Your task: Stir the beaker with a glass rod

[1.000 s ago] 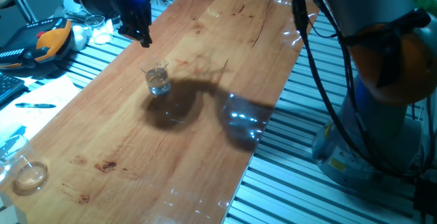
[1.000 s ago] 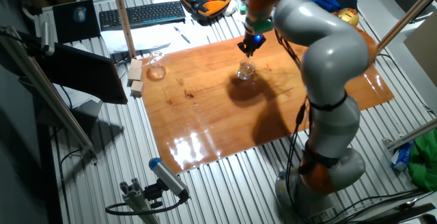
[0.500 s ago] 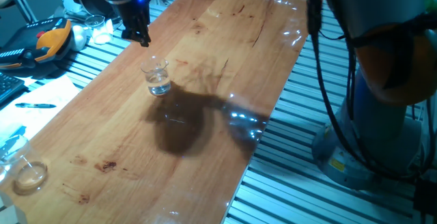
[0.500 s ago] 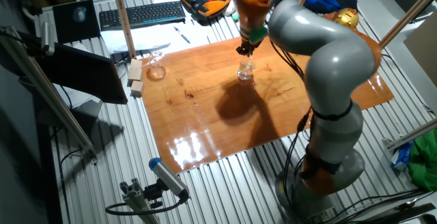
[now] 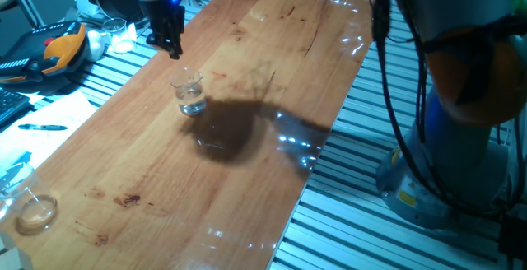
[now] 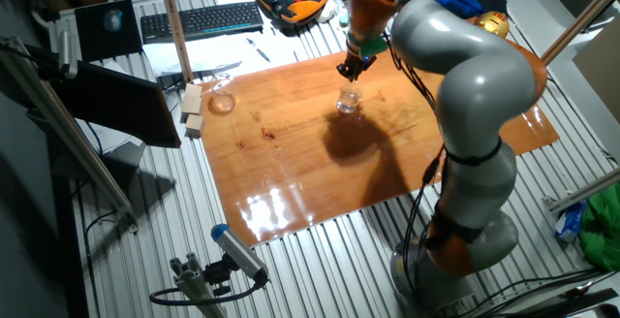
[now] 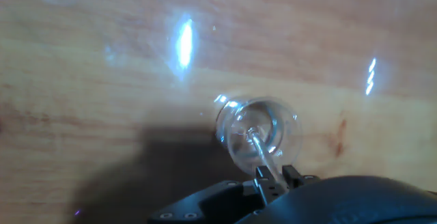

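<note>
While the dish (image 5: 37,211) is sitting at the board's (image 5: 247,81) left end in one fixed view, the gripper (image 5: 173,49) is hanging up and to the left of the beaker (image 5: 190,94). In the hand view its fingers (image 7: 262,177) are pinching the rod (image 7: 263,155), which is slanting down into the beaker just ahead of them.
</note>
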`<state>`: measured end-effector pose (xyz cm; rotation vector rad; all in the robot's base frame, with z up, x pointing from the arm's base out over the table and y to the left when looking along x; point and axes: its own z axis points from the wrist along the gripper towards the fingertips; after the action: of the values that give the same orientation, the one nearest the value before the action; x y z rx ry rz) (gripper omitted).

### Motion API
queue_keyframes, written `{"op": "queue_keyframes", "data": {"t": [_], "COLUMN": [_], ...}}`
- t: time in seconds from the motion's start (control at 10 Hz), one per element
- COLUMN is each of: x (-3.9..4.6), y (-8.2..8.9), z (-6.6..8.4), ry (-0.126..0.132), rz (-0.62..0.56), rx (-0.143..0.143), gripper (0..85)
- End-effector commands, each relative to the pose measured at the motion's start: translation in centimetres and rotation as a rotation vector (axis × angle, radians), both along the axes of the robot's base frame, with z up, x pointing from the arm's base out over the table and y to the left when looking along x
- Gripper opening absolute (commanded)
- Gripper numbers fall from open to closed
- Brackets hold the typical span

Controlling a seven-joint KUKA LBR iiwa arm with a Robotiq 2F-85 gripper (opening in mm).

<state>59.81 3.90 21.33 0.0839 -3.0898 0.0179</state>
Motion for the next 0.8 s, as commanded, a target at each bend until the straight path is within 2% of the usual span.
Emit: {"op": "queue_keyframes", "data": {"t": [0.0,0.1,0.2,0.5,0.6,0.7], "x": [0.00,-0.06,-0.12,-0.08,-0.02,0.05], "y": [-0.04,-0.12,-0.16,-0.08,-0.10,-0.20], "z": [0.06,0.35,0.52,0.52,0.44,0.35], "ry": [0.090,0.077,0.072,0.071,0.069,0.070], "rz": [-0.130,-0.050,0.001,0.103,0.134,0.154], "rx": [0.058,-0.035,-0.086,-0.158,-0.168,-0.162], "gripper": [0.0,0.0,0.0,0.0,0.0,0.0]}}
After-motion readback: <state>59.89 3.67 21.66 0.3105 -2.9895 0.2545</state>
